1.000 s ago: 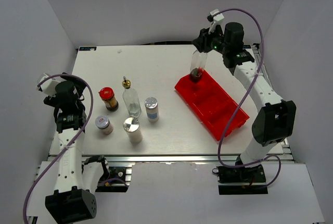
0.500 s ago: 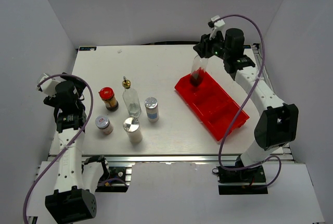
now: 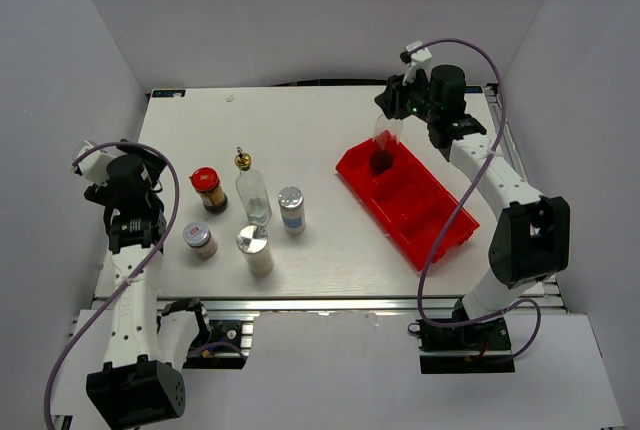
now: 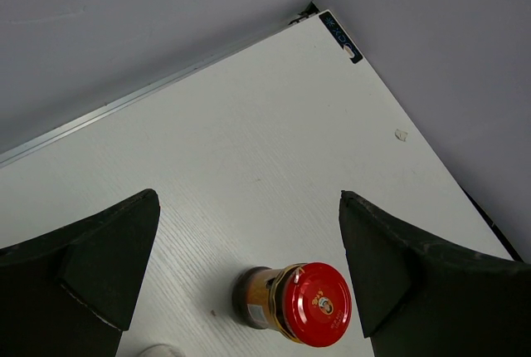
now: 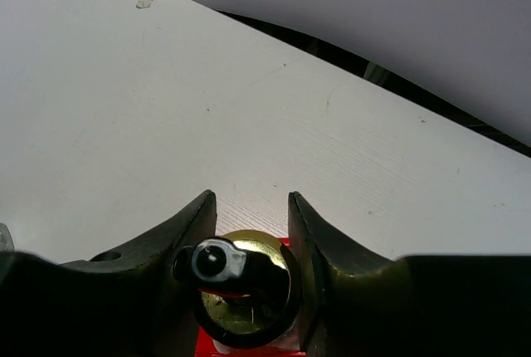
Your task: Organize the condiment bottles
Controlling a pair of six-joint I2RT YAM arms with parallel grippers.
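Note:
My right gripper [image 3: 398, 110] is shut on the neck of a tall clear glass bottle [image 3: 382, 145]. The bottle stands upright, with its dark base down in the far compartment of the red bin [image 3: 440, 235]. In the right wrist view its gold pourer top [image 5: 241, 299] sits between my fingers [image 5: 328, 266]. My left gripper [image 3: 140, 190] is open and empty, left of the red-lidded brown jar [image 3: 207, 190], which also shows in the left wrist view [image 4: 299, 305]. A second glass bottle [image 3: 252, 195] and three silver-lidded shakers [image 3: 291, 210], [image 3: 255, 248], [image 3: 200, 239] stand on the table's left half.
The red bin lies diagonally on the right half of the white table [image 3: 310, 130], and its other compartments hold nothing. Grey walls close in the back and sides. The table's near edge runs along the aluminium rail [image 3: 330, 300].
My right gripper has moved down and slightly right, lowering the glass bottle from above the bin's far end into its far compartment. The left arm has not moved.

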